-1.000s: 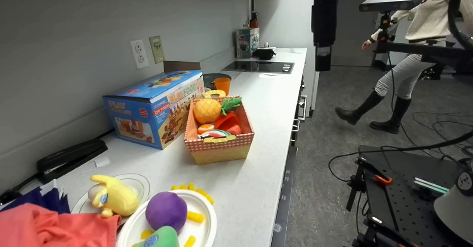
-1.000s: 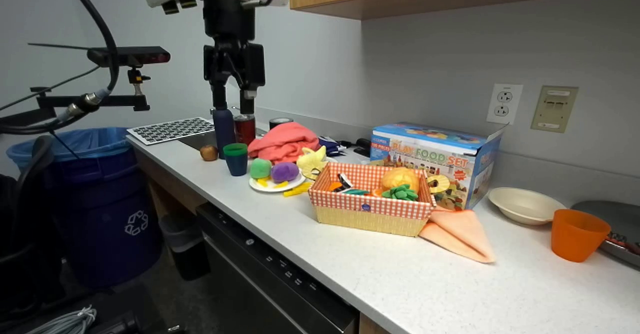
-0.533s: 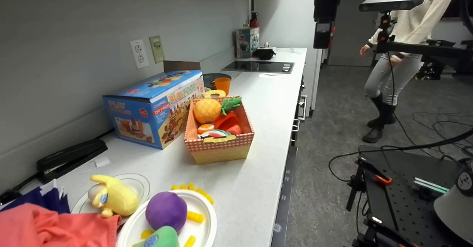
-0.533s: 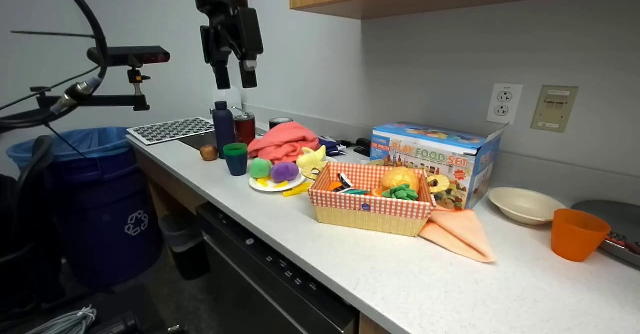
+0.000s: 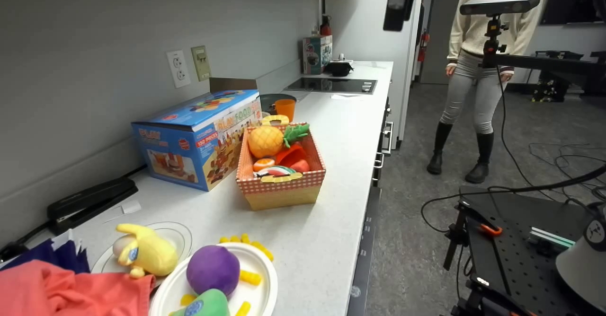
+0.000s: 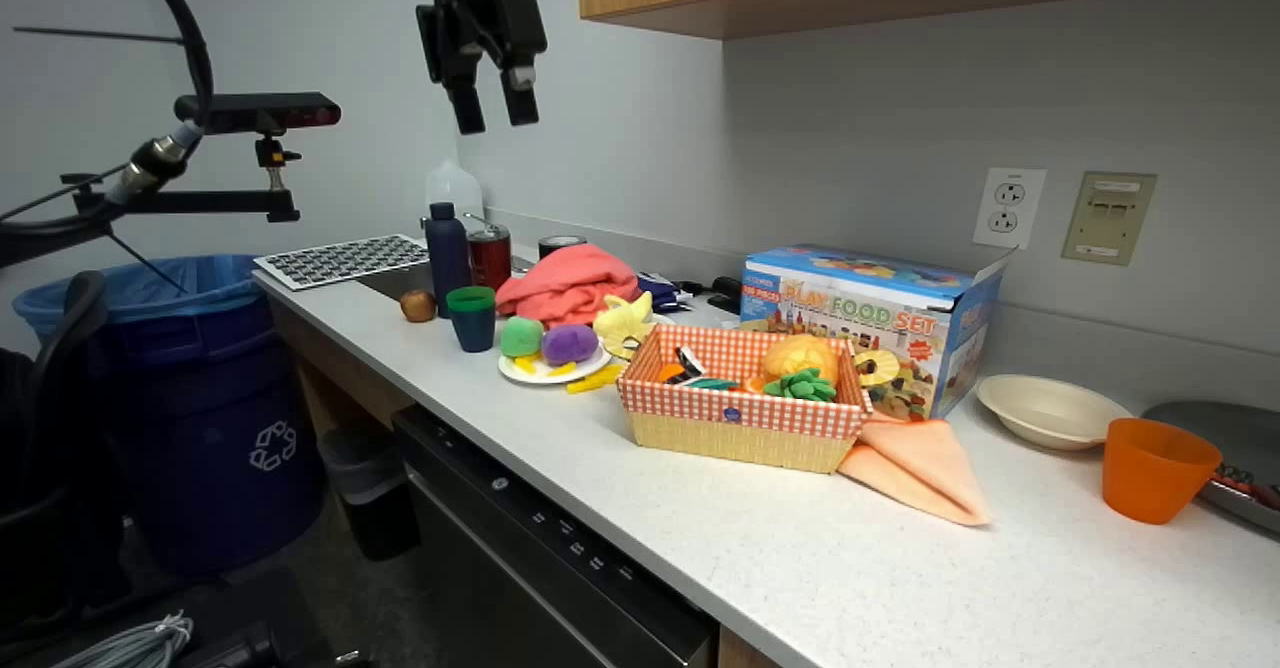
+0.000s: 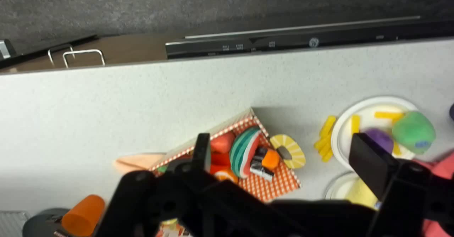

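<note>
jaws spread | gripper (image 6: 497, 124) high above counter (image 6: 900, 588) | checked basket (image 6: 740, 438) holds toy pineapple (image 5: 265, 142), watermelon slice (image 7: 242, 153)

Room fronting basket (image 6: 742, 440) — 1 box (image 6: 862, 310) behind.

The two-fingered black gripper (image 6: 496, 116) bore a small whitish patch. Below it, the rectangular straw-textured basket (image 6: 735, 438) was straw-yellow outside, with red-and-white gingham on its lining and rim. Inside, beneath the gripper, the plush watermelon slice (image 7: 241, 153) had dark and light green stripes, a white band and a red face; the round plush pineapple (image 5: 265, 141) was golden with a crisscross pattern and green leaves. Lower than the gripper too, the round plate (image 5: 266, 291) was white, a round plush ball (image 5: 213, 268) on it purple, the crumpled cloth (image 6: 568, 286) coral and the tapered plastic cup (image 6: 1158, 470) orange.
</note>
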Motion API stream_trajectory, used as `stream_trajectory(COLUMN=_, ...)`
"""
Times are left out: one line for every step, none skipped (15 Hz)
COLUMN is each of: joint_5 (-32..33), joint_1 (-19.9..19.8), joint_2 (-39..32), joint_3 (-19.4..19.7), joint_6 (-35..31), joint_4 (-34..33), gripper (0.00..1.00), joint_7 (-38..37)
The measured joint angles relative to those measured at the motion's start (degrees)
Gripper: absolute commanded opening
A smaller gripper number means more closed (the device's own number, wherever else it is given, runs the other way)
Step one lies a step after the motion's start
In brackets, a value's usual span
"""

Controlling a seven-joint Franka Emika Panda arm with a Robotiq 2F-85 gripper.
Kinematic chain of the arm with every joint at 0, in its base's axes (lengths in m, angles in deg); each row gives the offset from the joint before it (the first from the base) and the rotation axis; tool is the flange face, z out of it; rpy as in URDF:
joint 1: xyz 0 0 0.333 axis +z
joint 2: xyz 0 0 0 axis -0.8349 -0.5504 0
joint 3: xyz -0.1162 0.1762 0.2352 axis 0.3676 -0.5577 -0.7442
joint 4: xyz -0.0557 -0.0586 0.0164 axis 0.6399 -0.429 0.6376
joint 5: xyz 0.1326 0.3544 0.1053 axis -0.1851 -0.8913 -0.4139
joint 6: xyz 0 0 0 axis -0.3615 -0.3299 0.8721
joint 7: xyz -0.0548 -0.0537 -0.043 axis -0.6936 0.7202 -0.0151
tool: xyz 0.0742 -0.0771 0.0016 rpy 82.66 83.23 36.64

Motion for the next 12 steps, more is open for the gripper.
stream_trajectory(joint_5=0.9, joint_1=-0.4, joint_2=0.2, joint_3=0.0, joint_6=-0.6, joint_4=-1.8, gripper=1.0, joint_7=-0.4)
stream_trajectory(joint_5=2.0, joint_1=-0.8, joint_2=0.4, joint_3=0.0, joint_6=-1.1, joint_4=-3.6, gripper=1.0, joint_7=-0.6)
stream_trajectory(joint_5=3.5, joint_1=-1.4, joint_2=0.4, joint_3=0.0, joint_6=-1.8, joint_4=-5.3, gripper=1.0, joint_7=-0.8)
stream_trajectory(joint_5=5.1, joint_1=-2.2, joint_2=0.3, joint_3=0.1, joint_6=-2.7, joint_4=-7.1, gripper=1.0, joint_7=-0.9)
stream_trajectory(joint_5=6.9, joint_1=-3.3, joint_2=0.0, joint_3=0.2, joint_6=-3.7, joint_4=-8.8, gripper=1.0, joint_7=-1.0)
stream_trajectory(joint_5=8.6, joint_1=-4.4, joint_2=-0.4, joint_3=0.4, joint_6=-4.8, joint_4=-10.2, gripper=1.0, joint_7=-1.0)
stream_trajectory(joint_5=10.1, joint_1=-5.4, joint_2=-0.9, joint_3=0.6, joint_6=-6.2, joint_4=-11.3, gripper=1.0, joint_7=-1.1)
stream_trajectory(joint_5=11.7, joint_1=-6.4, joint_2=-1.3, joint_3=0.8, joint_6=-8.2, joint_4=-12.0, gripper=1.0, joint_7=-1.7)
stream_trajectory(joint_5=11.9, joint_1=-6.8, joint_2=-1.5, joint_3=0.9, joint_6=-8.7, joint_4=-12.1, gripper=1.0, joint_7=-1.7)
stream_trajectory(joint_5=11.9, joint_1=-6.8, joint_2=-1.6, joint_3=0.9, joint_6=-8.6, joint_4=-12.0, gripper=1.0, joint_7=-1.7)
stream_trajectory(joint_5=11.9, joint_1=-6.7, joint_2=-1.6, joint_3=0.9, joint_6=-8.6, joint_4=-11.8, gripper=1.0, joint_7=-1.7)
stream_trajectory(joint_5=11.9, joint_1=-6.7, joint_2=-1.6, joint_3=0.7, joint_6=-8.6, joint_4=-11.8, gripper=1.0, joint_7=-1.7)
